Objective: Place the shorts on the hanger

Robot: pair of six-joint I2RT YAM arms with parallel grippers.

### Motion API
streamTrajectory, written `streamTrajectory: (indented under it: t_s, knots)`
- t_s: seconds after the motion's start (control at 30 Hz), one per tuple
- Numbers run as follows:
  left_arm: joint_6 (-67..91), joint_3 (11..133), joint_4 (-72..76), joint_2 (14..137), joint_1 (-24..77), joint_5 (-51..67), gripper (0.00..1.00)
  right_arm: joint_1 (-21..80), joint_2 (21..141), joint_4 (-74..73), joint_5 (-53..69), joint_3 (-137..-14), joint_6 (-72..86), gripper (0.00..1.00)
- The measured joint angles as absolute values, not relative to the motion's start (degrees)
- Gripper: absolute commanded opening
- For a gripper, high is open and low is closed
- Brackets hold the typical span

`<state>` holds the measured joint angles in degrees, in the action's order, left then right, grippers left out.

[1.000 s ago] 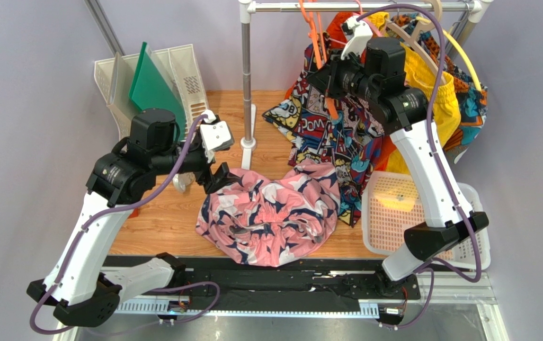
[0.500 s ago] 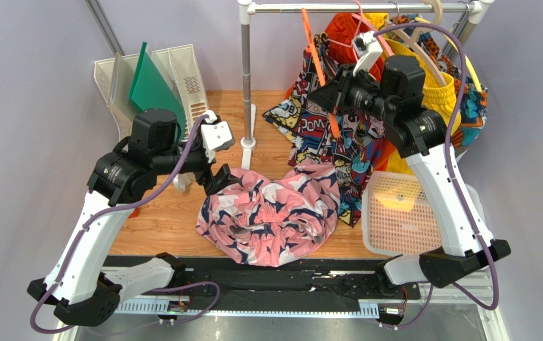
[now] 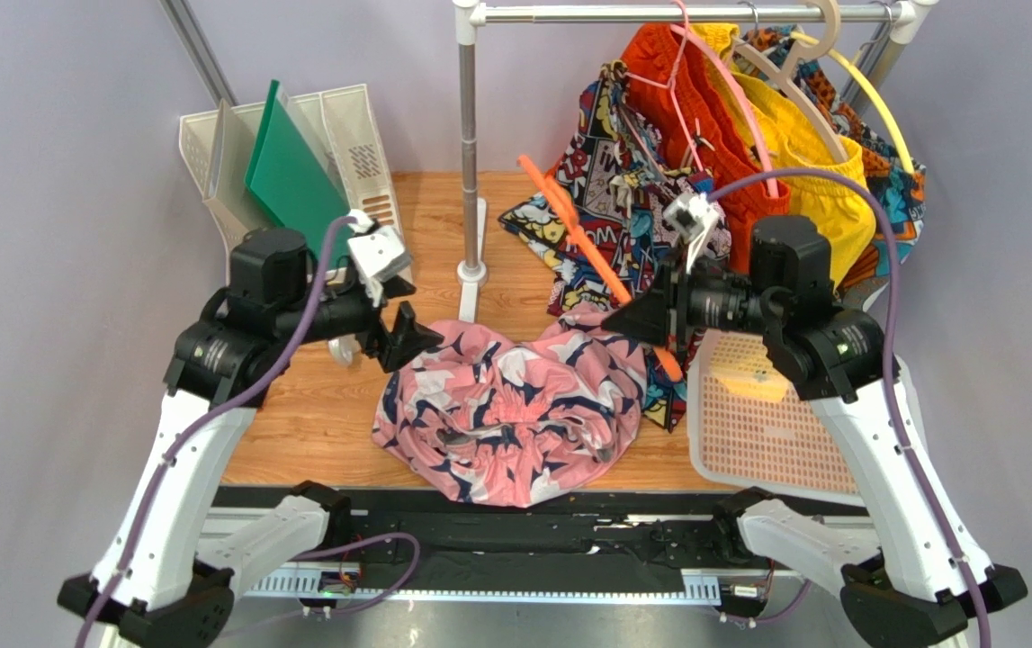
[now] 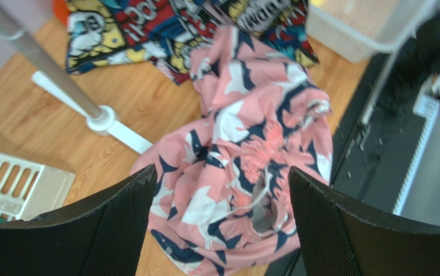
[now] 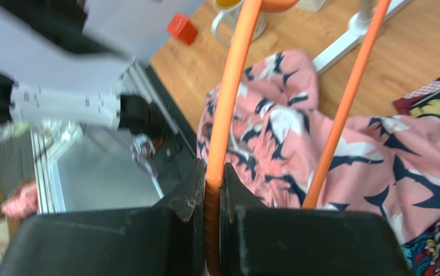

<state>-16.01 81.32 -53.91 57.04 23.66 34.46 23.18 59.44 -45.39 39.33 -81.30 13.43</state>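
The pink shorts [image 3: 514, 405] with a navy and white print lie crumpled on the wooden table near its front edge; they also show in the left wrist view [image 4: 245, 155] and the right wrist view [image 5: 297, 144]. My right gripper [image 3: 636, 321] is shut on the orange hanger [image 3: 575, 230] and holds it in the air above the right part of the shorts; the hanger's bars show in the right wrist view [image 5: 231, 109]. My left gripper [image 3: 406, 338] is open and empty, high above the shorts' left edge, which lies well below its fingers [image 4: 112, 224].
A rail stand [image 3: 470, 149] rises behind the shorts, its foot on the table. Comic-print shorts [image 3: 616, 176], orange and yellow shorts hang at the back right. A white basket [image 3: 764, 419] stands at the right. White file trays [image 3: 291, 162] stand at the back left.
My right gripper has brought the orange hanger off the rail, down and toward the front, over the shorts. My left gripper has shifted slightly left and stays open.
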Motion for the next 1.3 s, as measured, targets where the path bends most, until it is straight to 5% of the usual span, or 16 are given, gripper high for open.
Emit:
streamTrajectory:
  t_s: [0.13, 0.27, 0.67, 0.8, 0.87, 0.9, 0.97, 1.03, 1.13, 1.3]
  knots:
    - [-11.4, 69.0, -42.0, 46.5, 17.0, 36.3, 0.98, 23.2, 56.5, -54.4, 46.2, -76.4, 3.7, 0.0]
    - [-14.4, 61.5, -38.7, 36.3, 16.7, 38.4, 0.97, 23.2, 56.9, -63.8, 52.3, -75.2, -6.4, 0.0]
    - [-36.8, 61.2, -44.9, 40.8, 17.4, 49.5, 0.87, 33.3, 57.9, -77.2, 60.8, -73.9, -26.9, 0.0]
    - [-43.6, 60.4, -48.2, 42.3, 21.1, 51.0, 0.6, 36.4, 58.2, -77.6, 60.4, -74.0, -30.5, 0.0]
    - [-46.3, 59.7, -49.7, 43.3, 23.9, 50.7, 0.35, 37.5, 58.9, -77.8, 59.8, -74.4, -31.9, 0.0]
    - [-47.6, 59.5, -50.8, 44.1, 25.5, 50.5, 0.13, 37.9, 59.4, -77.8, 59.4, -74.6, -32.7, 0.01]
    - [-48.5, 59.2, -52.3, 45.2, 27.7, 49.8, 0.0, 38.4, 60.3, -77.8, 58.6, -75.1, -33.5, 0.24]
    - [-49.5, 59.0, -54.3, 46.0, 28.9, 49.1, 0.0, 38.3, 60.8, -78.7, 56.8, -75.4, -32.1, 0.55]
    - [-46.6, 58.8, -55.0, 46.7, 29.3, 47.1, 0.0, 38.5, 61.2, -77.3, 51.4, -76.2, -28.4, 0.82]
    - [-39.2, 57.8, -54.3, 46.7, 29.3, 44.9, 0.0, 38.7, 61.9, -71.6, 43.3, -80.1, -24.8, 0.86]
